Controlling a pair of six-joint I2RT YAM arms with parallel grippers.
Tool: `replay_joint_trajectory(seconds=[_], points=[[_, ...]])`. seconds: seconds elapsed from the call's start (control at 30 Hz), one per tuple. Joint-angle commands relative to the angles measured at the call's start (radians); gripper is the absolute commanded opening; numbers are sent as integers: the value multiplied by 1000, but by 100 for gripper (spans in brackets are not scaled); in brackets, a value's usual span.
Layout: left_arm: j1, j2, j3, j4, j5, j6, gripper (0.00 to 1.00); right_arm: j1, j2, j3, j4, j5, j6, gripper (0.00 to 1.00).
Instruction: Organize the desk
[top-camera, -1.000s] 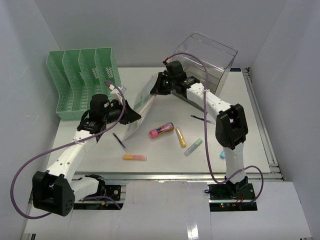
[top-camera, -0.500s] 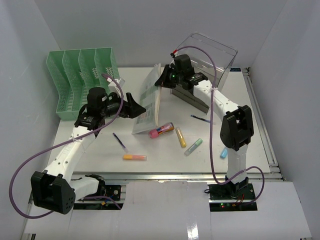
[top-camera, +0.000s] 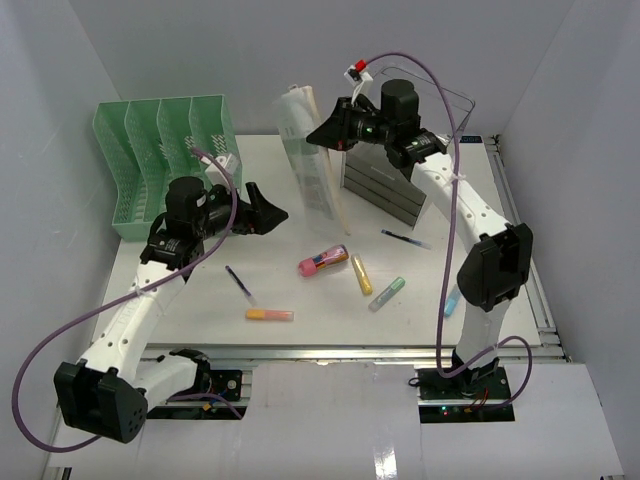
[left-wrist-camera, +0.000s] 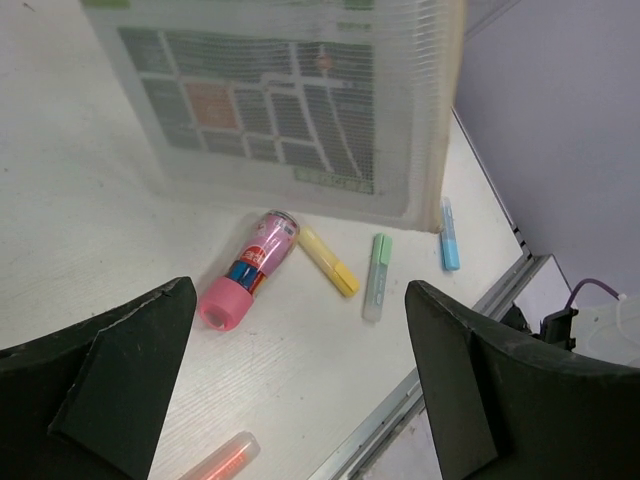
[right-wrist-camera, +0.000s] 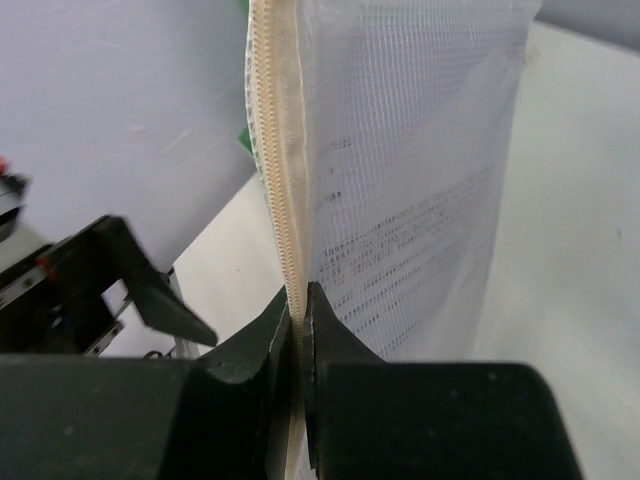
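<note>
The pouch (top-camera: 312, 160) is pinched by its zip edge in the right gripper (right-wrist-camera: 300, 300), with the desk (top-camera: 200, 300) below it and the left gripper (top-camera: 272, 212) held wide nearby, and from so thin a grip it could be dropped.

A robot lab cell: bare white walls (top-camera: 50, 100) box in a desk (top-camera: 310, 305) edged with aluminium rail (top-camera: 350, 352).

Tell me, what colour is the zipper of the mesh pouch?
Cream, a pale beige. The zipper of the mesh pouch shows best in the right wrist view.
</note>
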Motion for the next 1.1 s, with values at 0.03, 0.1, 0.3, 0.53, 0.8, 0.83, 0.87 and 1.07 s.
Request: replay_joint_trajectory(seconds=[0.03, 0.1, 0.3, 0.53, 0.8, 0.83, 0.87, 1.07], points=[[-1, -111, 25, 37, -62, 54, 98, -42, -183, -64, 343, -346, -39, 8], [-2, -141, -1, 69, -57, 93, 98, -64, -233, -107, 462, -432, 11, 8], [0, -206, -66, 299, 59, 97, 98, -166, -399, -355, 854, -600, 301, 8], [6, -188, -63, 550, 247, -4, 98, -259, -598, -546, 1172, -670, 553, 8], [18, -97, -90, 754, 470, -160, 98, -298, -754, -643, 1210, -664, 611, 8], [18, -95, -101, 781, 475, -168, 98, -299, -764, -648, 1216, -662, 618, 8], [18, -97, -114, 815, 482, -174, 98, -302, -770, -651, 1217, -661, 622, 8], [18, -55, -130, 1060, 595, -270, 98, -304, -799, -681, 1295, -653, 697, 8]])
